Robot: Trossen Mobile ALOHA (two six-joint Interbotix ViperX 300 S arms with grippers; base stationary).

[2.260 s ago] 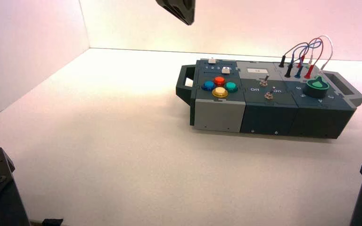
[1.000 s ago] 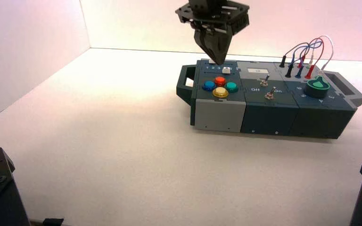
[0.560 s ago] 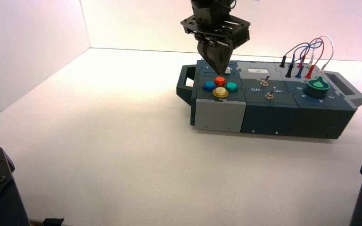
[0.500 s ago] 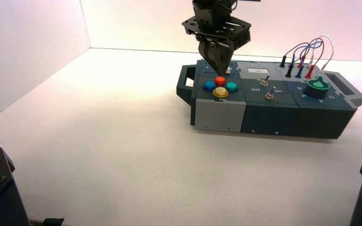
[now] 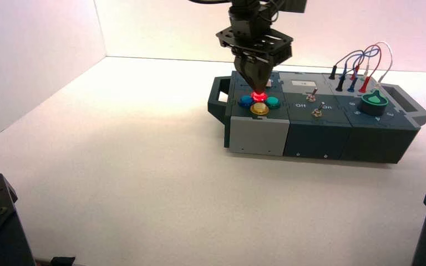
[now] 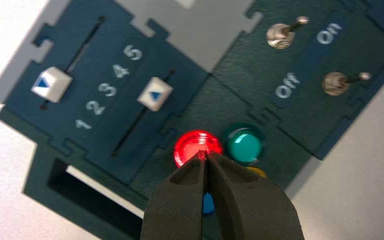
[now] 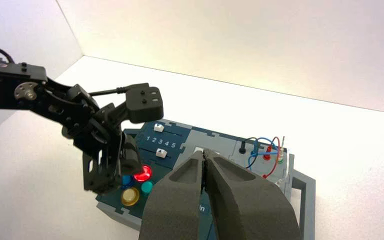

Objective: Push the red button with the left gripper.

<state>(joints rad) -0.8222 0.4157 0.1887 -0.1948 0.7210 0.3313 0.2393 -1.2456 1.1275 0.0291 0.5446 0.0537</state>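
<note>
The black left claw (image 6: 206,159), fingers pressed together, covered most of the small round blue push button (image 6: 208,203) and all but an edge of the amber-yellow round button (image 6: 258,172) in the left wrist view. In the right wrist view, the right claw (image 7: 204,165) masked the two toggle switches and the near part of the dark teal control box (image 7: 196,136). In the high view, the slider numerals were hidden behind the left claw.
</note>
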